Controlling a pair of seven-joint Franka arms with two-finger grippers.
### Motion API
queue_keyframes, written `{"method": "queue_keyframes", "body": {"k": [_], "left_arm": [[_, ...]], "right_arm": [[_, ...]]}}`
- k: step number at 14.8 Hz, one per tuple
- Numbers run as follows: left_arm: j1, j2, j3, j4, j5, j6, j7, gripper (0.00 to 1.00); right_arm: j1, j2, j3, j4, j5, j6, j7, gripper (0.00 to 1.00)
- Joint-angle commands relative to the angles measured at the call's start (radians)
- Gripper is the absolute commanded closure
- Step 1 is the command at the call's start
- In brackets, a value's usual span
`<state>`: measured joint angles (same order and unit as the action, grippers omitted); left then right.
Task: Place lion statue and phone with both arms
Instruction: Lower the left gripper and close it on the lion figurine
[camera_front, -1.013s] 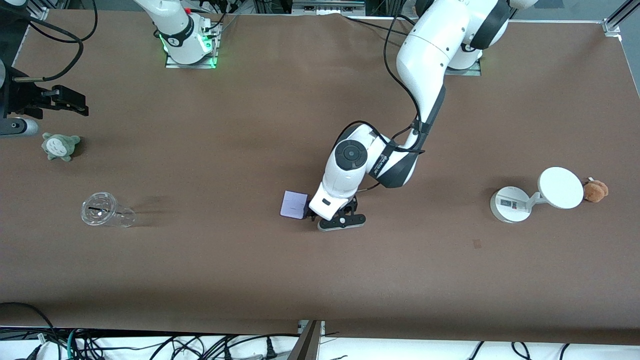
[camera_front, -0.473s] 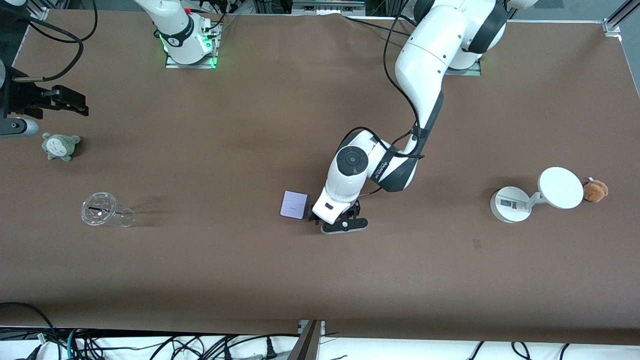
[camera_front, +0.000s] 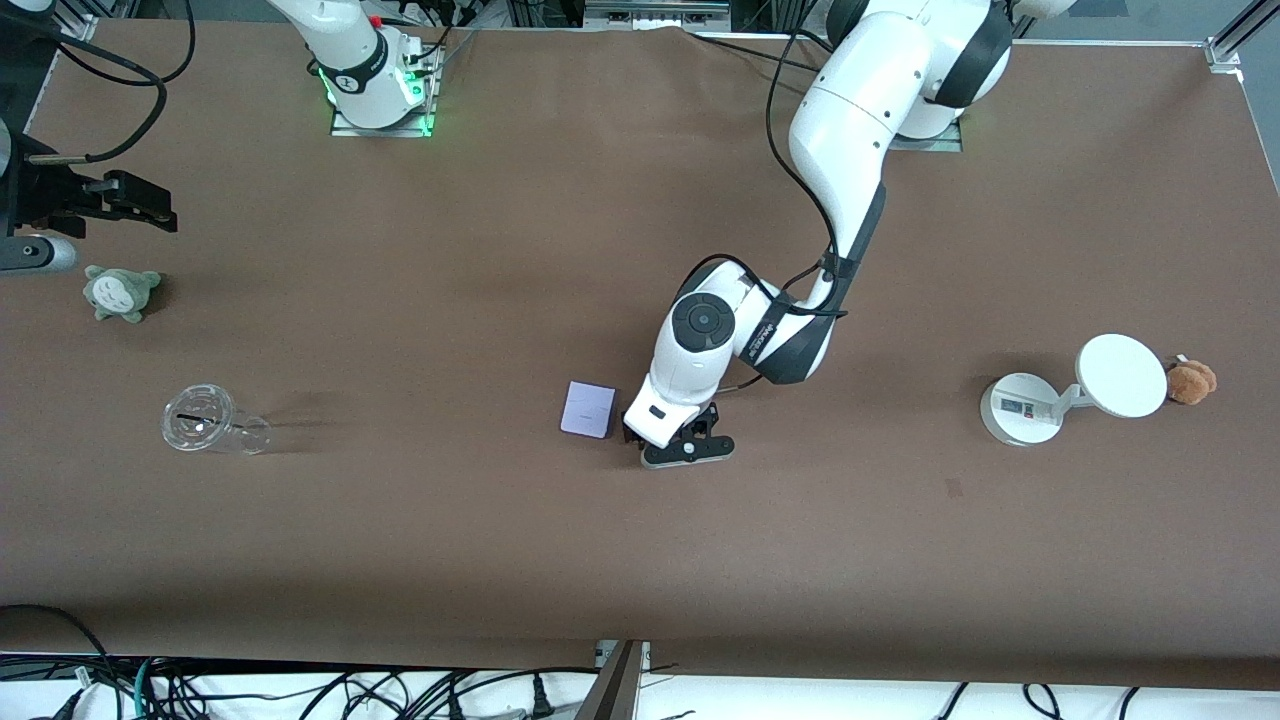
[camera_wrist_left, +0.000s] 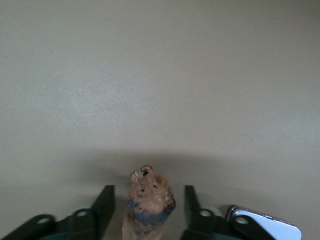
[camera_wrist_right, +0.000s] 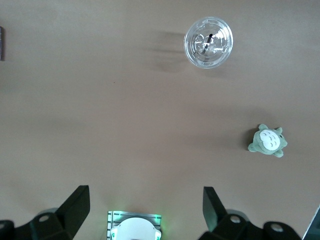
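The lion statue (camera_wrist_left: 150, 202), small and orange-brown with a darker mane, stands between the fingers of my left gripper (camera_wrist_left: 148, 192). There is a gap on each side of it, so the gripper is open around it. In the front view my left gripper (camera_front: 672, 442) is low over the middle of the table and hides the lion. The phone (camera_front: 588, 409), a flat pale lavender slab, lies on the table right beside that gripper, toward the right arm's end; its corner shows in the left wrist view (camera_wrist_left: 272, 228). My right gripper (camera_front: 140, 208) waits open and empty, high at the right arm's end.
A clear plastic cup (camera_front: 205, 420) and a grey-green plush toy (camera_front: 121, 291) lie at the right arm's end, under my right gripper (camera_wrist_right: 145, 195). A white round-based stand with a disc (camera_front: 1070, 393) and a brown plush (camera_front: 1192, 381) are at the left arm's end.
My left hand has come down slightly toward the table, beside the phone. The phone and the right arm have not moved.
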<state>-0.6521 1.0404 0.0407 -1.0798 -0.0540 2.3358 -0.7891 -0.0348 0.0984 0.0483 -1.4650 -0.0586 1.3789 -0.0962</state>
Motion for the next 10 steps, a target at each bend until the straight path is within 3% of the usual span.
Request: {"method": "queue_keyframes", "body": {"k": [1, 2, 3, 7, 10], "left_arm": [[-0.009, 0.003, 0.007, 0.029, 0.02, -0.016, 0.01, 0.79], [-0.005, -0.002, 0.007, 0.028, 0.02, -0.022, 0.01, 0.93], [0.0, -0.003, 0.007, 0.028, 0.02, -0.023, 0.011, 1.0], [0.032, -0.029, 0.008, 0.0, 0.023, -0.044, 0.04, 1.0], [0.104, -0.066, 0.008, -0.002, 0.022, -0.131, 0.18, 1.0]], "right_arm": [[-0.007, 0.011, 0.007, 0.025, 0.003, -0.006, -0.002, 0.0], [-0.007, 0.011, 0.007, 0.025, 0.003, -0.006, -0.002, 0.0], [-0.007, 0.011, 0.007, 0.025, 0.003, -0.006, 0.0, 0.0], [-0.005, 0.011, 0.008, 0.025, -0.003, -0.007, 0.001, 0.0], [-0.005, 0.011, 0.008, 0.026, 0.0, -0.007, 0.004, 0.0]]}}
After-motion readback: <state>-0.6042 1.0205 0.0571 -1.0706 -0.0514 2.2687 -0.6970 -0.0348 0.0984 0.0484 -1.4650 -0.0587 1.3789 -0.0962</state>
